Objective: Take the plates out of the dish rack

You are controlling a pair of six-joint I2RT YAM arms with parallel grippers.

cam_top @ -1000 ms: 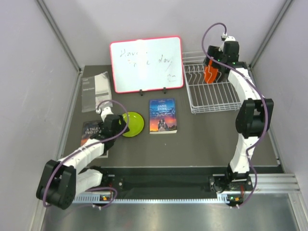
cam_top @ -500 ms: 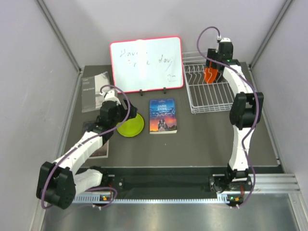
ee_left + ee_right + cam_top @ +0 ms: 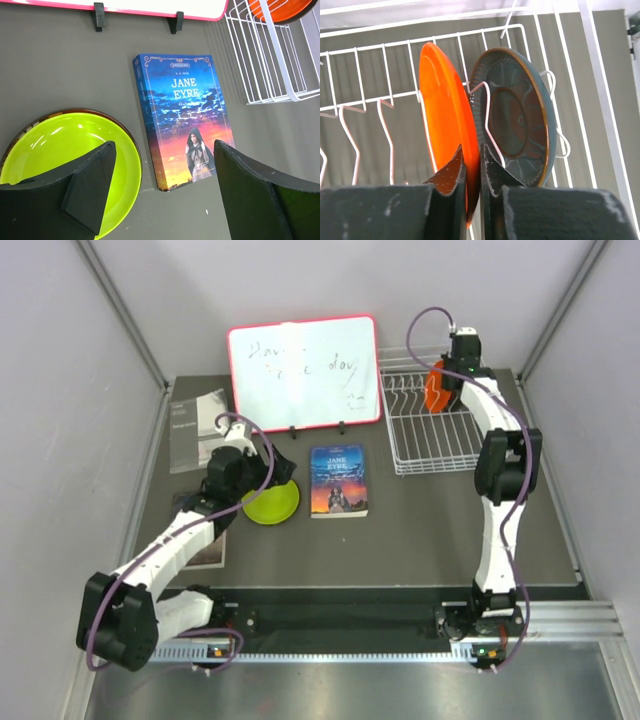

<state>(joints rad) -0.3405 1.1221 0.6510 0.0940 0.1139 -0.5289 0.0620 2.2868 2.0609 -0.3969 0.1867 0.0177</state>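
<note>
Top external view: a dark grey bench carries a red-framed whiteboard propped at the back, with a white wire dish rack just right of it. A blue "Jane Eyre" paperback book lies mid-bench. Left of it, a glossy lime green round plate rests on a dark-rimmed plate. In the rack, a glossy orange round plate and a dark teal glazed plate stand upright between tines. The right fingers pinch the orange plate's rim. The left fingers hang spread above the green plate's edge.

Even bright light; glare on lime plate; sharp.
</note>
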